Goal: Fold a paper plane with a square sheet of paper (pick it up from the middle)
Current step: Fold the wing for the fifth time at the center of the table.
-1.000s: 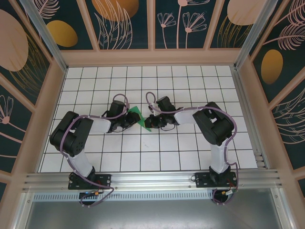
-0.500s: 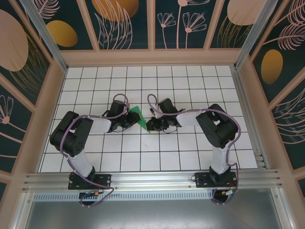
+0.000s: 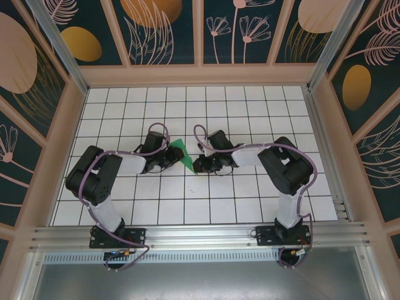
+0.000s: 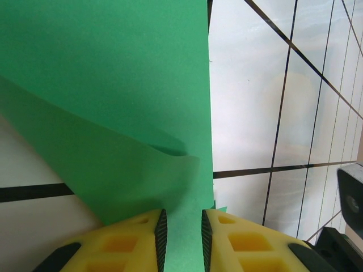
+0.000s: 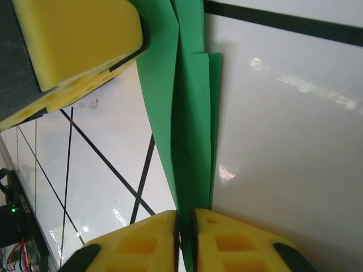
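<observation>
Top external: my left gripper (image 3: 169, 158) is open over the folded bright green paper sheet (image 3: 182, 153), mid-way across the white gridded tabletop (image 3: 250, 206). Further right, my right gripper (image 3: 198, 165) pinches that sheet's narrow creased end, its yellow pads (image 5: 150, 241) squeezed tight.

One folded green paper (image 3: 179, 152), apparently — left gripper (image 4: 181, 229), right gripper (image 5: 185, 224), two altogether

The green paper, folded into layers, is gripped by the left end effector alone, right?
Not quite. The green paper, folded into layers, is gripped by the right end effector alone. The left end effector is open over it in the left wrist view, and the right wrist view shows the right end effector closed on its folded edge.
</observation>
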